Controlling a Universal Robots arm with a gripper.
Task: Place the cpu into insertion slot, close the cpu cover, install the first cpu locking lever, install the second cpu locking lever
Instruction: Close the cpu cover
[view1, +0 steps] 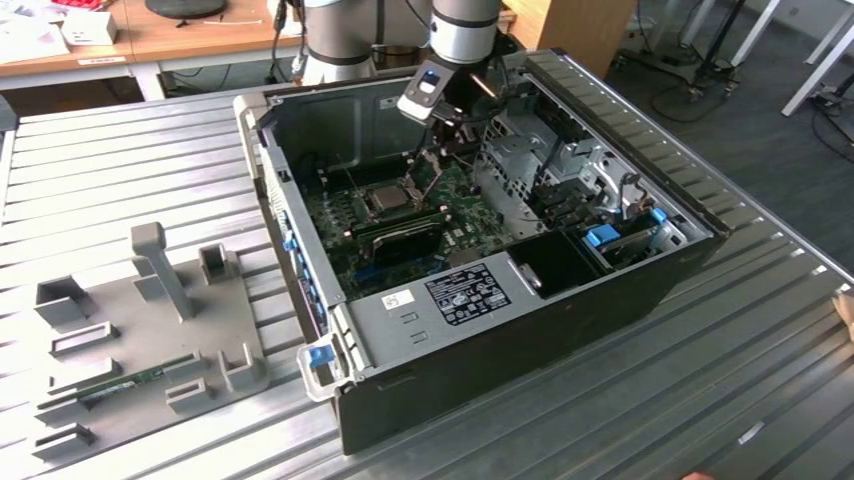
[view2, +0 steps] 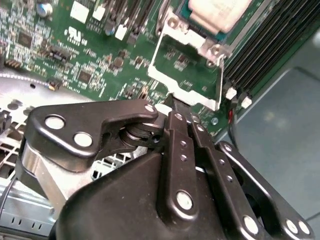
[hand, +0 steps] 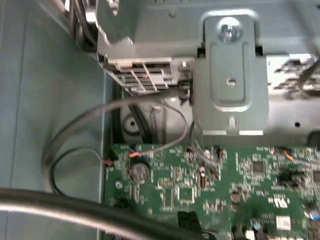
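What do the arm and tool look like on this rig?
The arm is a round silver-grey tube that turns black towards the wrist. A small pale box is mounted at the wrist. The tool is glossy black, with a rounded body, flat linkage bars narrowing to the tip, and silver rivets and screw heads along them.

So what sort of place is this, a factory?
Likely a robotics lab or workshop: a robot arm reaches into an open computer case on a ribbed metal table, with wooden desks behind.
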